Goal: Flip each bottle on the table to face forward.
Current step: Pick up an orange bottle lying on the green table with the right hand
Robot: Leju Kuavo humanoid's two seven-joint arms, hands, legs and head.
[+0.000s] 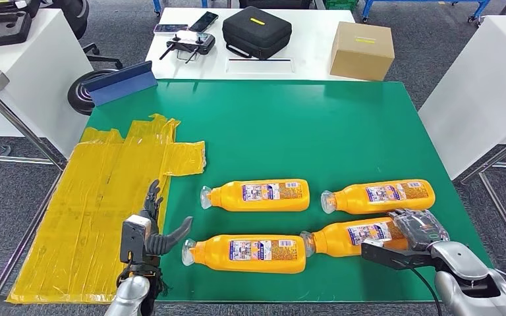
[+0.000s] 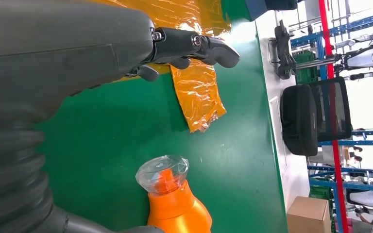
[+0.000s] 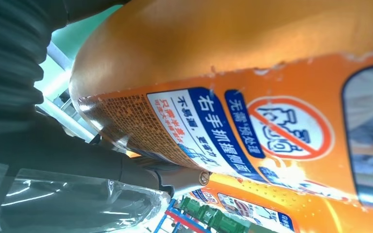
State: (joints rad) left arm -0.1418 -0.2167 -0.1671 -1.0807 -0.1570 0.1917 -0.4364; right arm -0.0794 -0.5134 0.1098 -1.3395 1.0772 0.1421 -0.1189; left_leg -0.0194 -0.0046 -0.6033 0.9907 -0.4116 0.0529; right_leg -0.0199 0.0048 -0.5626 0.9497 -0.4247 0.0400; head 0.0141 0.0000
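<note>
Bottles of orange plastic with clear caps and printed labels, four in number, are shown lying on their sides on the green counter (image 1: 342, 125), arranged in two rows of two, caps directed toward the robot's left. The far-left bottle (image 1: 257, 195) and far-right bottle (image 1: 379, 196) lie apart from both hands. The far-left bottle is cut off in the left wrist view, where its clear cap (image 2: 162, 173) and orange shoulder alone are seen. The near-right bottle (image 1: 352, 237) is partly hidden at its base end by the right hand (image 1: 414, 238); in the right wrist view its label is seen at close range against the fingers, with the rest of the scene largely blocked.

The right hand is clamped on the base end of the near-right bottle, the dark thumb lying along its near side and the fingers over its top. The left hand (image 1: 153, 227) holds nothing; its fingers are spread apart, the thumb pointing toward the far-left bottle's cap, just beside it without contact.

One sheet of crinkled yellow plastic film (image 1: 105, 197) is spread over the counter's left edge. On a white table (image 1: 303, 52) behind, one black zippered case (image 1: 257, 31), one brown cardboard box (image 1: 362, 51) and one grey controller (image 1: 188, 45) are seen.
</note>
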